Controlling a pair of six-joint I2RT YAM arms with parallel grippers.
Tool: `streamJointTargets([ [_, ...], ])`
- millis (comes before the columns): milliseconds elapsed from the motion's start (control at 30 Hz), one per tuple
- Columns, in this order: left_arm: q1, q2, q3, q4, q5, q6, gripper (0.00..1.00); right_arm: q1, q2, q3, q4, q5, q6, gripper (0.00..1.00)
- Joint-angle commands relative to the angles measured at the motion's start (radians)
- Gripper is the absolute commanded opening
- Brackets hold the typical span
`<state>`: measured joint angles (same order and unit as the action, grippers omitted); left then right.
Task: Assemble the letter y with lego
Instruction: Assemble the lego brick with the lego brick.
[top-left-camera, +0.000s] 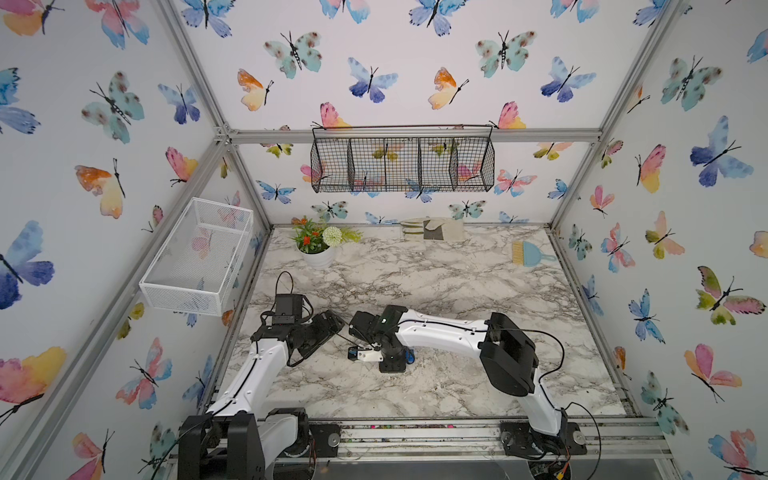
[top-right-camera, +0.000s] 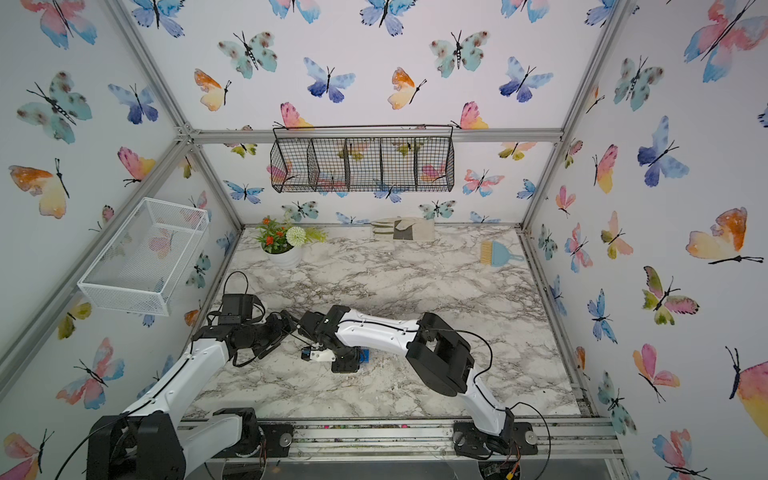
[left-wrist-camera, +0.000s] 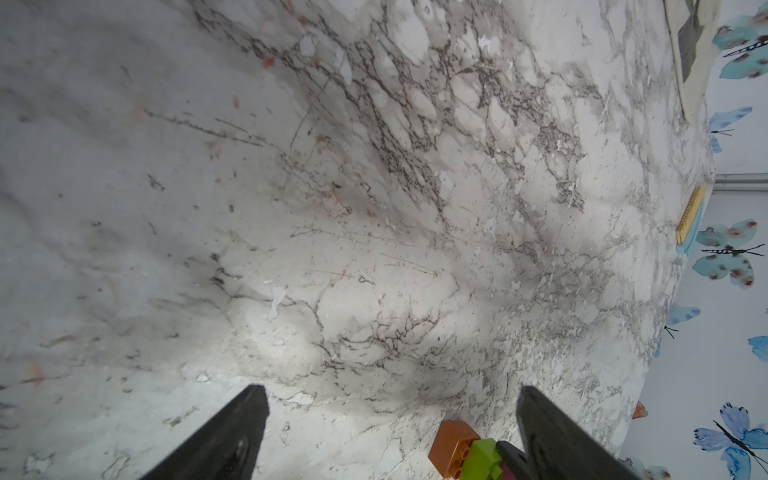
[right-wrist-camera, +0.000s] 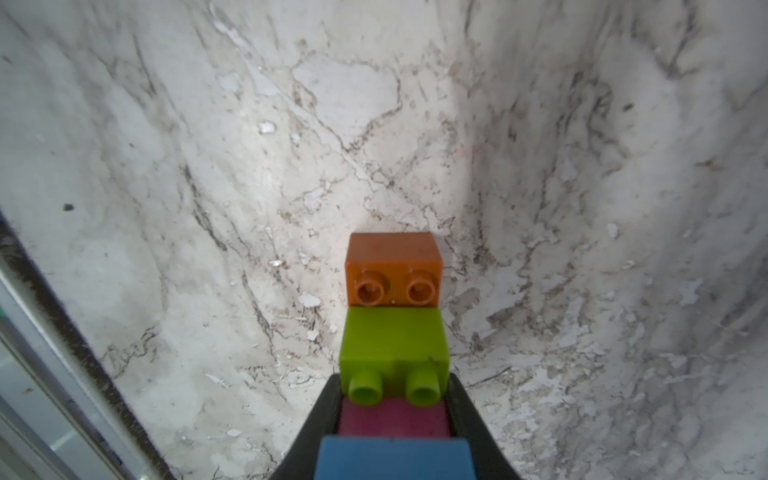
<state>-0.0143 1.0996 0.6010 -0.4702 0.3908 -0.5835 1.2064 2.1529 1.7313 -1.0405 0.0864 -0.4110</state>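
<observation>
Brick stem (right-wrist-camera: 394, 336) juts beyond right pincer (right-wrist-camera: 394, 384)

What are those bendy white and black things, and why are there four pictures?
Those are two robot arms, the left arm and the right arm. They are fixed at the near edge of a marble-patterned table. Two pictures look down on the whole scene from above. The other two come from a small camera on each arm's wrist, looking along its claw. The right claw is shut on a row of joined lego pieces: a blue brick, a pink brick, a green brick and an orange brick at the tip. The left claw is open and holds nothing. At the back of the table are a flower pot and a little blue brush.
</observation>
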Motion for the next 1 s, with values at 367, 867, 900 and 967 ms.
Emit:
streamJointTargets([
  [367,0.006,-0.001,0.026,-0.008,0.023,0.017,0.95,0.011,0.058,0.025,-0.056,-0.008,0.024,0.21],
  [867,0.005,0.004,0.029,-0.007,0.025,0.016,0.95,-0.040,-0.129,-0.045,0.068,-0.107,0.073,0.23],
  [900,0.005,0.005,0.031,-0.005,0.026,0.016,0.95,-0.064,-0.161,-0.078,0.105,-0.150,0.081,0.24],
  [967,0.004,0.008,0.028,-0.001,0.029,0.014,0.95,-0.118,-0.235,-0.160,0.198,-0.284,0.090,0.25],
])
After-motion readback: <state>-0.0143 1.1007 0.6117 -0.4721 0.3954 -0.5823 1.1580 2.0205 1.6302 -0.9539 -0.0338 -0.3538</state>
